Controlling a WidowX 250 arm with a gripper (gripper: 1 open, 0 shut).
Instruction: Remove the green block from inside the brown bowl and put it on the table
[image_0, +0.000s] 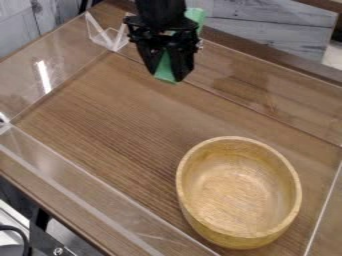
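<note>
From where I stand, the green block is up in the air, out of the brown bowl and well away from it, on the far side and off to the bowl's left as I look. The black gripper has its fingers clamped on it, one to either side as far as I can tell, though the dark arm hides part of the grip. The block sits between the fingers, its long axis running mostly up and down with a slight lean, so it would probably meet the wood on an end rather than a flat face.

What matters next is the drop between the block's lower end and the table beyond the bowl. I can't judge that gap from here; the end looks raised. I'd say the lifting out is done and the lowering remains. Let go too high, and it could topple.
</note>
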